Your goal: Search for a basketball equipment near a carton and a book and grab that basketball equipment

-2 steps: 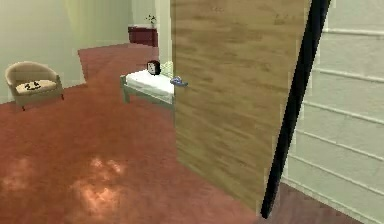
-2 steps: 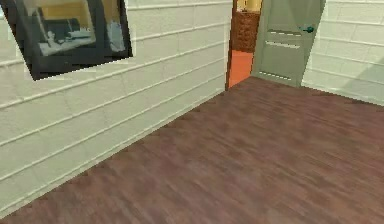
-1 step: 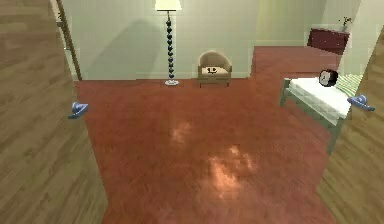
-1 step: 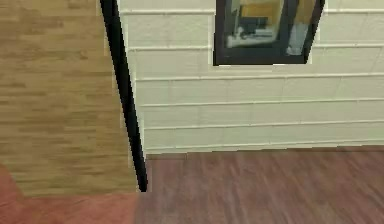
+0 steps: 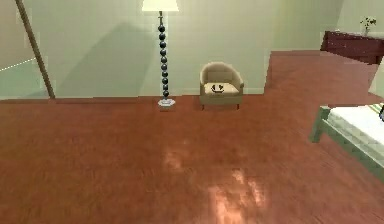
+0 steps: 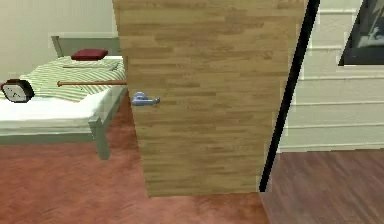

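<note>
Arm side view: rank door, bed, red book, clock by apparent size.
1. Wooden door, by far the largest.
2. Bed, cut off at the left edge.
3. Red book and clock: look about alike, and the clock sits nearer the camera, so unranked.

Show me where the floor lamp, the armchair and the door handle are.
floor lamp (image 5: 163, 58), forward view, beaded pole.
armchair (image 5: 223, 74), forward view, backrest.
door handle (image 6: 143, 98), arm side view, metal lever.
</note>
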